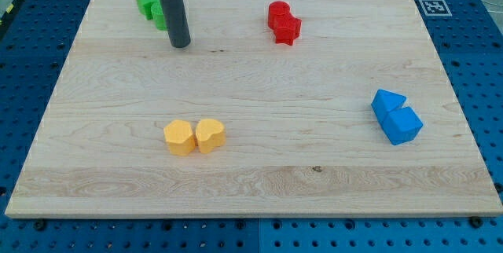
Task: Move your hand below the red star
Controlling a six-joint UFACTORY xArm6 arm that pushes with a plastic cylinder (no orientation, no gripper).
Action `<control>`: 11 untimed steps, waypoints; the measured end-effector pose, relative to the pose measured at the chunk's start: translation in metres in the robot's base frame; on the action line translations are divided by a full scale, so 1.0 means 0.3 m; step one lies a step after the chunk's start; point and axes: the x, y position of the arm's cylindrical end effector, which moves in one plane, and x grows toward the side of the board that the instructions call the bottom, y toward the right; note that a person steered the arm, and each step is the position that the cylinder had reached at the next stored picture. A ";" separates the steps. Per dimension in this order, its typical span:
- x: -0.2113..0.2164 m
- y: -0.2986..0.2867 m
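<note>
Near the view's top left of the tabletop (pixel 251 178), dark rod with my tip (pixel 180 45) just beside the green blocks (pixel 152 7); no fingers on this rig, so nothing to spread or pinch. Well apart to the view's right, red star (pixel 287 29), touching a second red block (pixel 278 12). Best slid right across bare wood, stopping just under the star, not touching.

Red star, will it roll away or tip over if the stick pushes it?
Probably neither. The red star looks low and flat-bottomed on the board, so it should slide, not tip or roll. Its points might make it spin a bit. A second red block touches it, so both may move together. My tip is far off to the view's left, by the green blocks.
</note>
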 end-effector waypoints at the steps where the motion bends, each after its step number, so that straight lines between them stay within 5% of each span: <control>1: 0.000 0.045; 5: 0.025 0.318; 11: 0.063 0.453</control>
